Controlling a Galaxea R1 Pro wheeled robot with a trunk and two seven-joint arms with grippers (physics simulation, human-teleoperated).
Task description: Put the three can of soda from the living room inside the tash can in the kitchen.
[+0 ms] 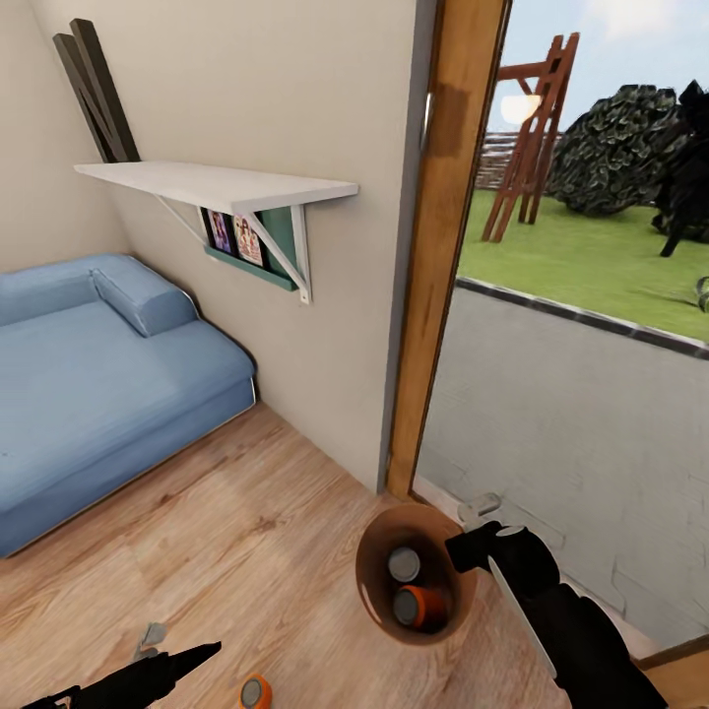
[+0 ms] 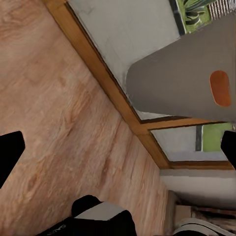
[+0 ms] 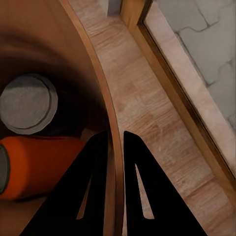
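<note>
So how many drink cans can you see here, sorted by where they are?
Cans inside the round brown-rimmed bin: 2, an upright grey-topped can and an orange can on its side
Cans on the wood floor: 1, an orange can with a grey top
Total: 3

A: What is filling the room at nine o'clock?

B: A blue sofa [image 1: 94, 384] is sitting on the light wood floor [image 1: 226, 532], its bolster cushion [image 1: 143, 295] lying toward the beige wall [image 1: 295, 98].

A: And higher, at eleven?

B: A white bracket shelf [image 1: 217, 184] is jutting out, with pictures [image 1: 234, 236] showing beneath it.

A: At two o'clock?

B: Daylight is coming through a wood-framed glass door [image 1: 443, 246], with lawn [image 1: 581, 261], a dark bush [image 1: 615, 148] and grey paving [image 1: 571, 414] lying beyond.
</note>
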